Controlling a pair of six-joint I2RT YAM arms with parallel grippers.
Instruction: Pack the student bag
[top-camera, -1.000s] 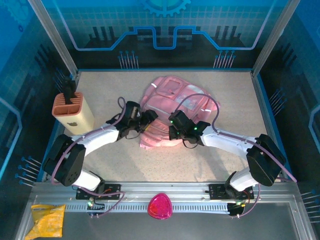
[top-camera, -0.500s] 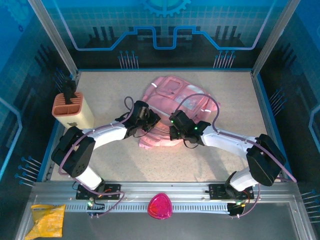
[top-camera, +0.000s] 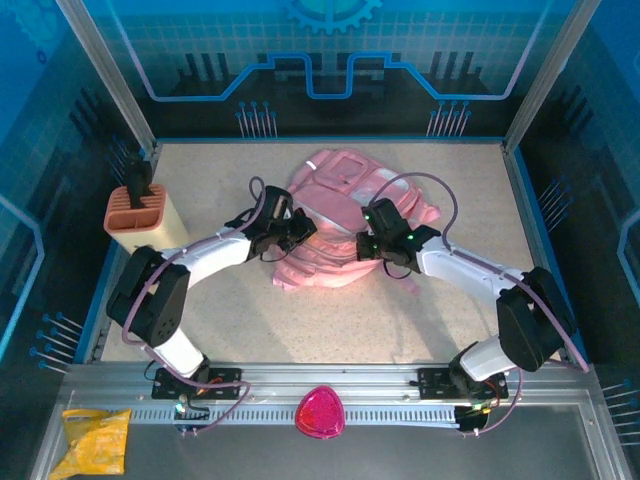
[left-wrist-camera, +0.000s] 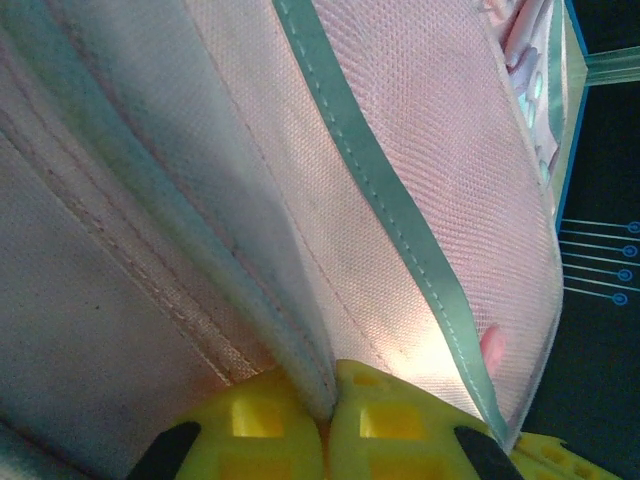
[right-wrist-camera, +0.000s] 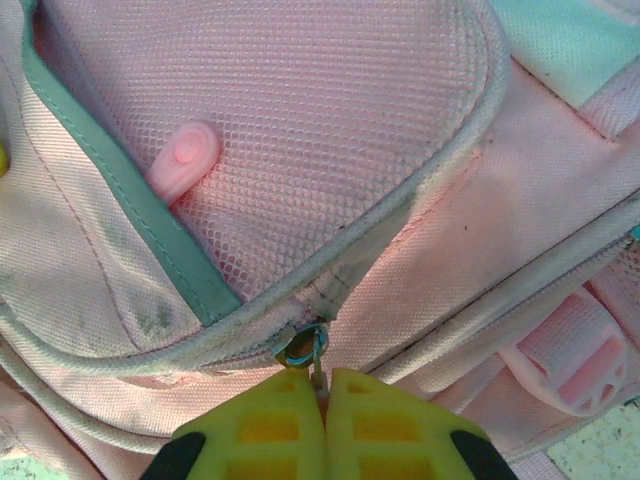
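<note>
Here, the left fingers pinch a seam fold of the student bag, anchoring it, and the right fingers clamp its zipper pull, presumably for opening.

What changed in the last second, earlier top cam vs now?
The left gripper closed on a fold at the left side of the student bag. The right gripper, shut on the zipper pull, moved away from the bases and to the right, and the bag's shape shifted with it. The tan holder, magenta object and yellow packet stayed put.
</note>
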